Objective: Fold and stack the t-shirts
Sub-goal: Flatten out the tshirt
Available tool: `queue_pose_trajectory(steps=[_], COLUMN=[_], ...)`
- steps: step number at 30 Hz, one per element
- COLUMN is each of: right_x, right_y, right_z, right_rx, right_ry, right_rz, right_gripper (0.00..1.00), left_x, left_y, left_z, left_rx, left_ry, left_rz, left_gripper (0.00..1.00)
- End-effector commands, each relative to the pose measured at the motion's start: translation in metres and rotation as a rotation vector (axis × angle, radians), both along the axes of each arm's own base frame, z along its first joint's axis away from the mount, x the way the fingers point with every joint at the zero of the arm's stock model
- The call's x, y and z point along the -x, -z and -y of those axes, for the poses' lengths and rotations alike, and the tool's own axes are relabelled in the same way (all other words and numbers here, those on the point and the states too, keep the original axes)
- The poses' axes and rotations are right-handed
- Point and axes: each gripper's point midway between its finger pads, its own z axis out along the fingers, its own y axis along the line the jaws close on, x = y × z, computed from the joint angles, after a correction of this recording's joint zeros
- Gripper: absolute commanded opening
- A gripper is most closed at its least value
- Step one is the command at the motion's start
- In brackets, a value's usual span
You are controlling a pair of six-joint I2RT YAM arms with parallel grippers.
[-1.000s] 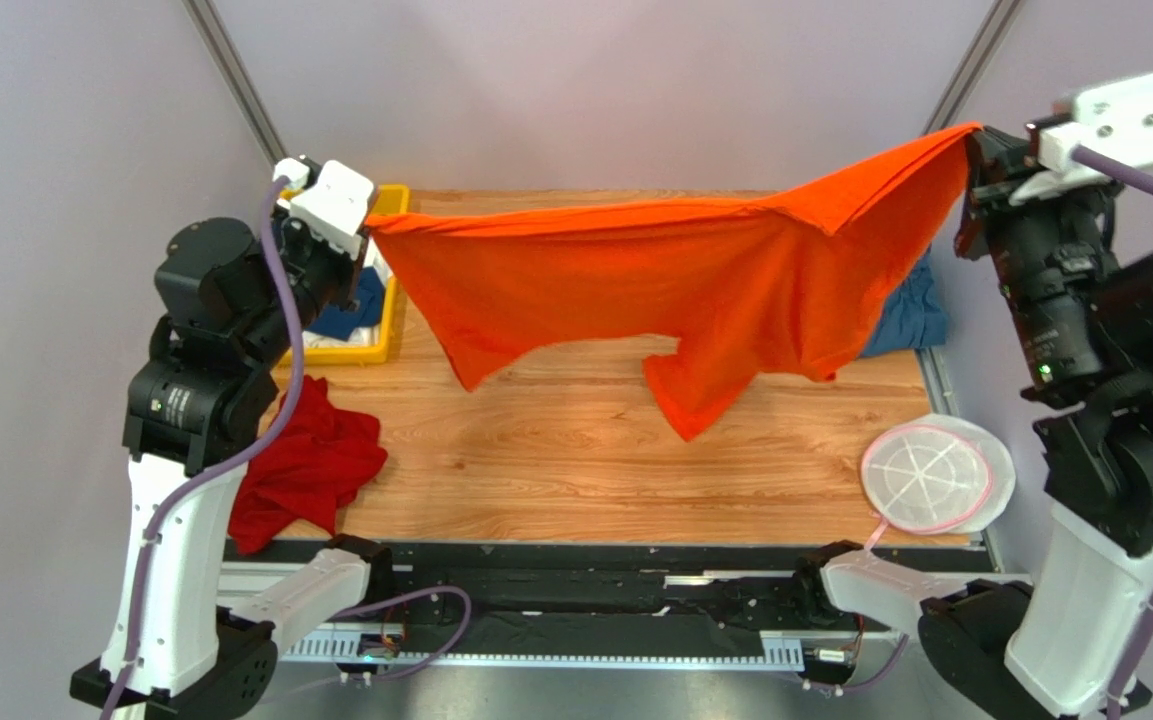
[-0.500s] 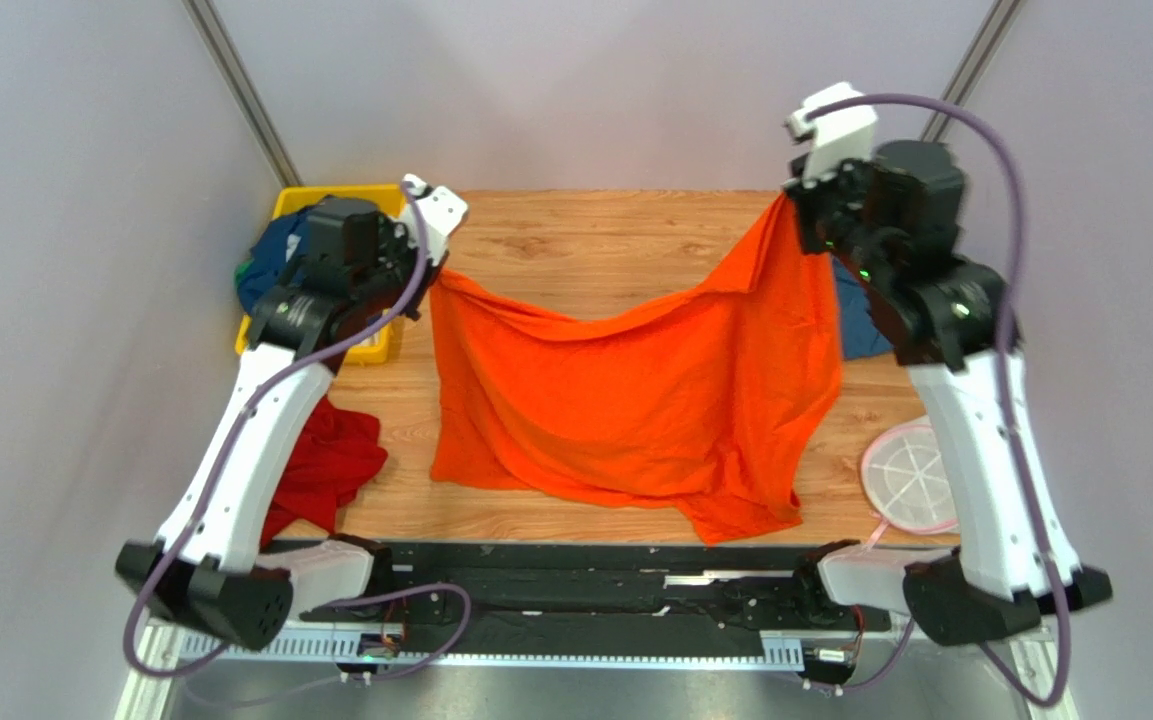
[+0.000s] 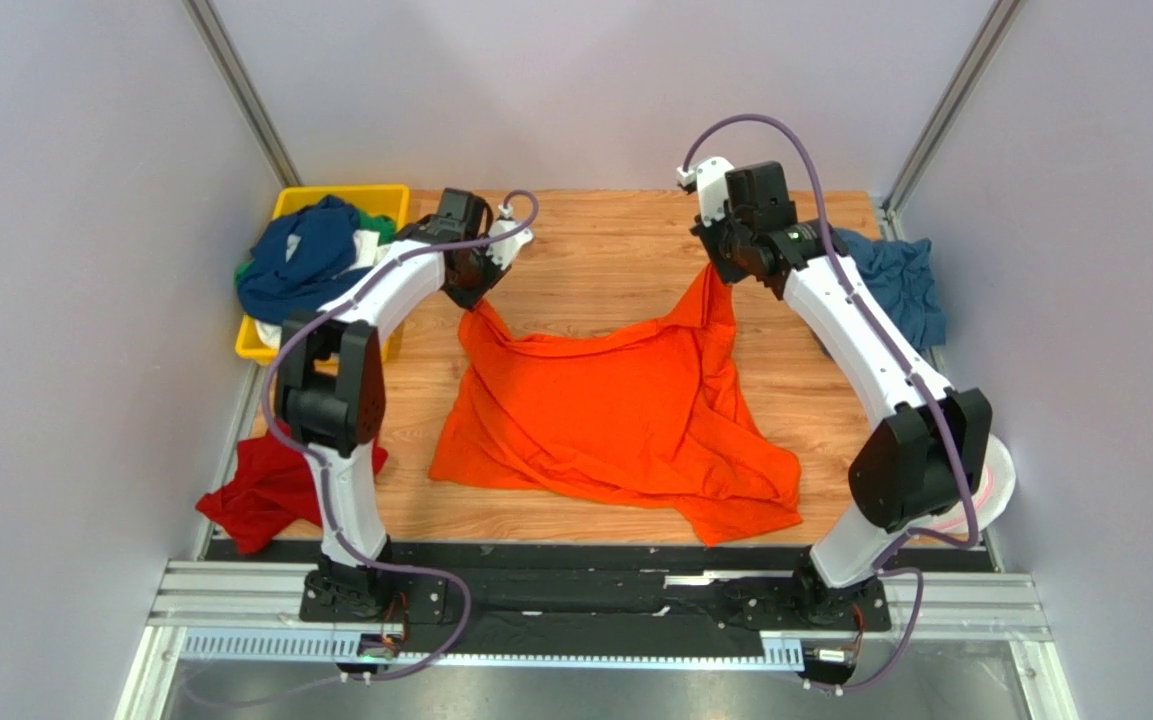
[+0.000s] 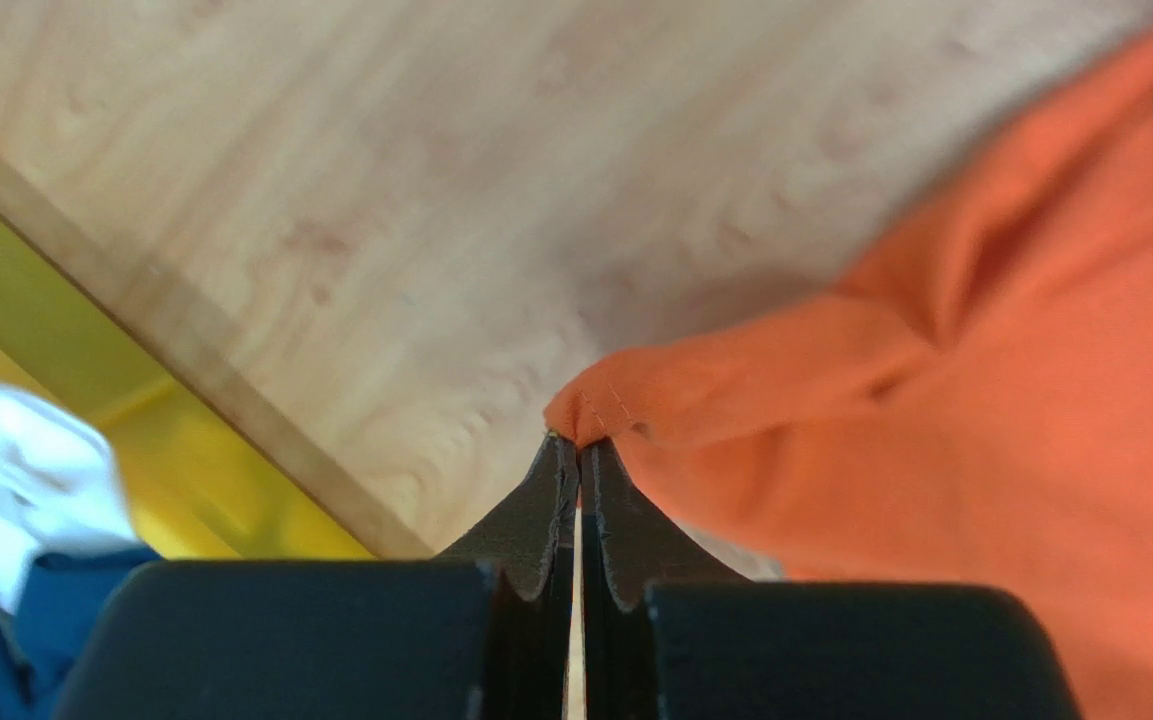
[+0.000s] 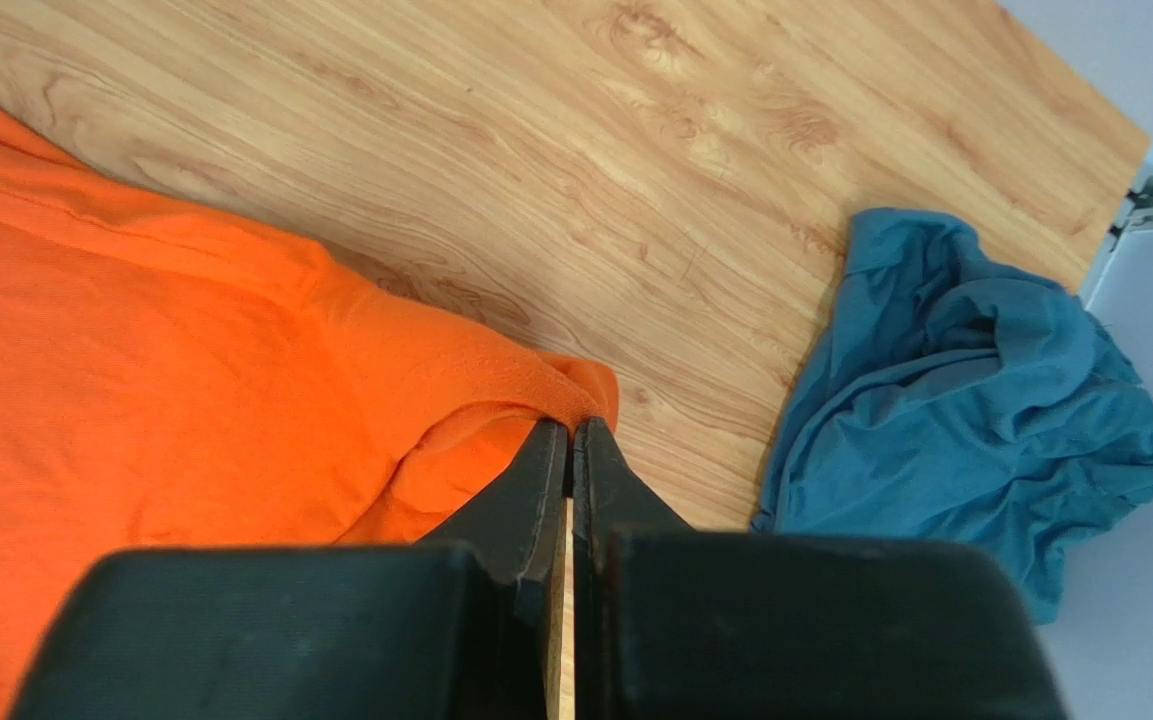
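The bright orange t-shirt (image 3: 612, 420) lies crumpled across the middle of the wooden table, its two far corners lifted. My left gripper (image 3: 480, 294) is shut on the shirt's far left corner (image 4: 597, 408). At the far right corner (image 5: 575, 393), my right gripper (image 3: 717, 278) is shut on the cloth too. In the left wrist view the gripper (image 4: 579, 446) pinches a small fold of hem; in the right wrist view the gripper (image 5: 569, 431) pinches a thicker fold. A steel-blue t-shirt (image 3: 898, 285) lies bunched at the far right. A red t-shirt (image 3: 259, 495) hangs over the near left edge.
A yellow tray (image 3: 375, 197) at the far left holds navy, white and green shirts (image 3: 304, 252). A round white-and-pink disc (image 3: 1000, 477) sits at the near right, mostly behind the right arm. Grey walls close in both sides.
Both arms have swung away from me and down, carrying the orange shirt from hanging stretched in the air to lying mostly on the table. Both grips held throughout.
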Motion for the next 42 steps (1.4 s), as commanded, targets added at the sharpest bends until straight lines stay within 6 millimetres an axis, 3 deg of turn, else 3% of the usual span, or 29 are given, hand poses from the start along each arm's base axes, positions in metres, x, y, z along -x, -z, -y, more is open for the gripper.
queue_pose_trajectory(steps=[1,2,3,6,10,13,17,24,26,42], right_x=[-0.021,-0.021,-0.021,-0.019,-0.014,-0.012,-0.011,-0.009,-0.007,0.000], right_y=[-0.009,-0.005,-0.003,0.002,0.005,0.010,0.014,0.020,0.025,0.040], right_z=[-0.006,-0.005,-0.005,-0.003,0.000,0.001,0.004,0.000,0.001,0.001], right_rx=[-0.017,-0.016,-0.014,-0.001,0.009,0.017,0.025,0.011,0.016,0.015], right_ry=[-0.005,-0.004,-0.004,0.002,0.004,0.007,0.014,0.006,0.007,-0.007], right_rz=[0.058,0.046,0.042,0.027,0.018,0.006,-0.001,-0.016,-0.027,-0.047], right_gripper=[0.00,0.00,0.00,0.00,0.00,0.00,0.00,0.00,0.00,0.00], left_x=[-0.060,-0.068,-0.078,-0.095,-0.106,-0.108,-0.102,-0.091,-0.092,-0.094], left_y=[-0.021,-0.009,-0.011,-0.008,-0.006,-0.010,-0.014,0.001,0.010,0.023], left_z=[-0.004,-0.004,-0.002,-0.003,-0.004,-0.001,0.003,0.016,0.014,0.007], left_rx=[-0.074,-0.084,-0.077,-0.086,-0.087,-0.062,-0.040,0.000,0.010,0.118], left_ry=[-0.027,-0.038,-0.051,-0.084,-0.112,-0.118,-0.090,0.017,0.011,-0.077], left_rz=[0.154,0.151,0.182,0.219,0.252,0.282,0.274,0.200,0.170,0.029], left_gripper=[0.00,0.00,0.00,0.13,0.48,0.64,0.66,0.63,0.63,0.60])
